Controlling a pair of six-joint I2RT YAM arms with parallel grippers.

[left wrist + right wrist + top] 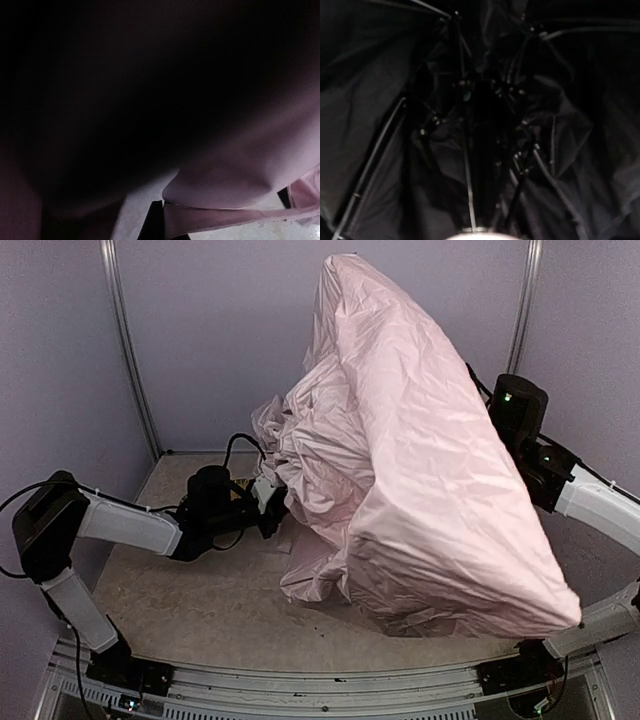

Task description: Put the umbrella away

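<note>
Over the beige worktop (200, 610) within lilac walls (220, 330), the umbrella (420, 470) is seen half-collapsed and tilted; at its crumpled edge the left jaws are pressed together, the right jaws under its canopy cannot be judged, so fabric could be torn or ribs bent by pulling.

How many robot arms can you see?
2. The left arm reaches in from the left; the right arm sits right, partly hidden behind the pink umbrella.
</note>
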